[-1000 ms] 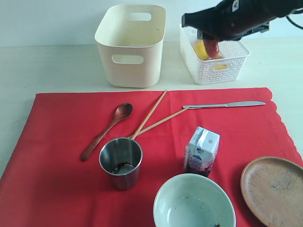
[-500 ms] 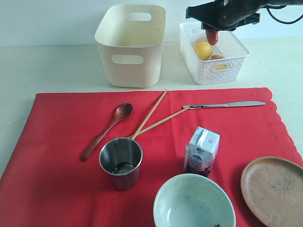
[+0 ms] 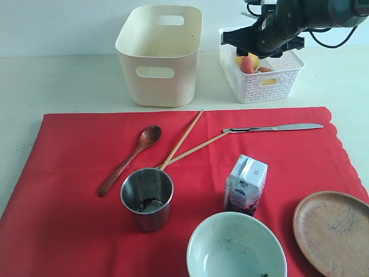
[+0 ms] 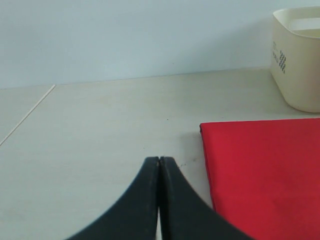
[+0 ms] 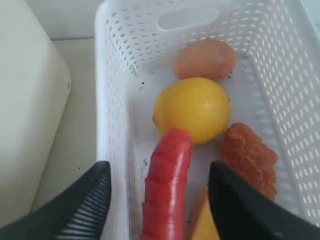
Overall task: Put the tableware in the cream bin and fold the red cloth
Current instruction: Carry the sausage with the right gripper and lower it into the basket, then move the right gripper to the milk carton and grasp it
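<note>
Over the white lattice basket (image 5: 115,90) the right gripper (image 5: 159,169) holds its two dark fingers (image 5: 92,200) spread wide. A long glossy red piece (image 5: 167,190) lies between them with a gap on either side, touched by neither. Its far end rests against a lemon (image 5: 192,107). An egg (image 5: 205,59) lies beyond the lemon, and a crumbly orange-brown lump (image 5: 247,155) sits just beside it.

In the exterior view the right arm (image 3: 300,17) is dark. It reaches in from the upper right corner and bends down over the basket, and its bulk hides the jaws there.

The left gripper (image 4: 159,167) shows only in its own wrist view. Its fingers are pressed together on nothing, well above the bare table (image 4: 100,130), near a corner of the red cloth (image 3: 75,190).

The cloth lies flat and unfolded. On it are the dark wooden spoon (image 3: 130,158), the crossed wooden chopsticks (image 3: 184,141), the silver knife (image 3: 274,127), the steel cup (image 3: 147,197), the pale bowl (image 3: 236,248) and the brown plate (image 3: 334,231). A small milk carton (image 3: 246,183) stands among them.

The cream bin (image 3: 158,55) stands behind the cloth, just beside the basket.

The carton's dark print is too small to read. A patch of dots on the bin's wall in the left wrist view is just as illegible. The bowl and the plate are cut off by the frame edge.
</note>
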Motion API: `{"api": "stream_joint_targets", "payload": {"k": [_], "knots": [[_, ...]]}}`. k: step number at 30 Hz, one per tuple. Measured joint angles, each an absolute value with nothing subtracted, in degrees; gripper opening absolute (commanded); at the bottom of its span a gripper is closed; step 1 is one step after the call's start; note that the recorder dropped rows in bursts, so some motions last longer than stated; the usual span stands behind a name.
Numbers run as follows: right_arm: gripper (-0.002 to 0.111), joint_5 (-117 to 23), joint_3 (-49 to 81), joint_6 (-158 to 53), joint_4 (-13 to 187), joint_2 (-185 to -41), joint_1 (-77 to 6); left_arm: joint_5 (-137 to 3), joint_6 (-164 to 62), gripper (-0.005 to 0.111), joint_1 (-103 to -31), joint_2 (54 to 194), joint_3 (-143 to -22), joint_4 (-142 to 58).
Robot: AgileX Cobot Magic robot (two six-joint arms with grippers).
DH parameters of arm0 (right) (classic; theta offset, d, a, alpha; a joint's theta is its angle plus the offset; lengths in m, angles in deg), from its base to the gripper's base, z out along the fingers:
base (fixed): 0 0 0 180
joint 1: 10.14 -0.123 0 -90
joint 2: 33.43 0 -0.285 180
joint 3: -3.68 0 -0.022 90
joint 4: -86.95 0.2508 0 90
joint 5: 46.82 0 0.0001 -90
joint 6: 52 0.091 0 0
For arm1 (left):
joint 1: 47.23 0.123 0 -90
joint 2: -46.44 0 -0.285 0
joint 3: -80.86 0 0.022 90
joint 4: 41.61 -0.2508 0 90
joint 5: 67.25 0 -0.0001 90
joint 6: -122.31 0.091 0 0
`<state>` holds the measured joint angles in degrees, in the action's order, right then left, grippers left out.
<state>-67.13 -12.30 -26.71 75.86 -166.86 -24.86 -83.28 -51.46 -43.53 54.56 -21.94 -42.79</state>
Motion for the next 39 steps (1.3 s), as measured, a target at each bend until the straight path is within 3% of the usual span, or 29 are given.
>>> {"api": "stream_joint_targets", "payload": {"k": [3, 12, 18, 27, 33, 39], "knots": [[0.074, -67.1, -12.4, -26.7, 76.1, -166.9, -24.9, -83.3, -51.5, 0.001, -43.5, 54.6, -21.9, -42.8], [0.069, -72.8, -12.4, -26.7, 76.9, -162.3, -24.9, -83.3, -51.5, 0.001, -43.5, 54.6, -21.9, -42.8], [0.051, -78.7, -12.4, -29.1, 76.9, -154.9, -24.9, -83.3, -51.5, 0.001, -43.5, 54.6, -21.9, -42.8], [0.006, -93.5, -11.1, -31.6, 78.6, -144.8, -24.9, -83.3, -51.5, 0.001, -43.5, 54.6, -21.9, -42.8], [0.001, -94.9, -1.7, -36.1, 85.5, -138.2, -27.4, -83.3, -51.5, 0.001, -43.5, 54.6, -21.9, -42.8], [0.002, -94.3, 8.4, -38.1, 86.4, -136.1, -41.5, -83.3, -51.5, 0.001, -43.5, 54.6, -21.9, -42.8]]}}
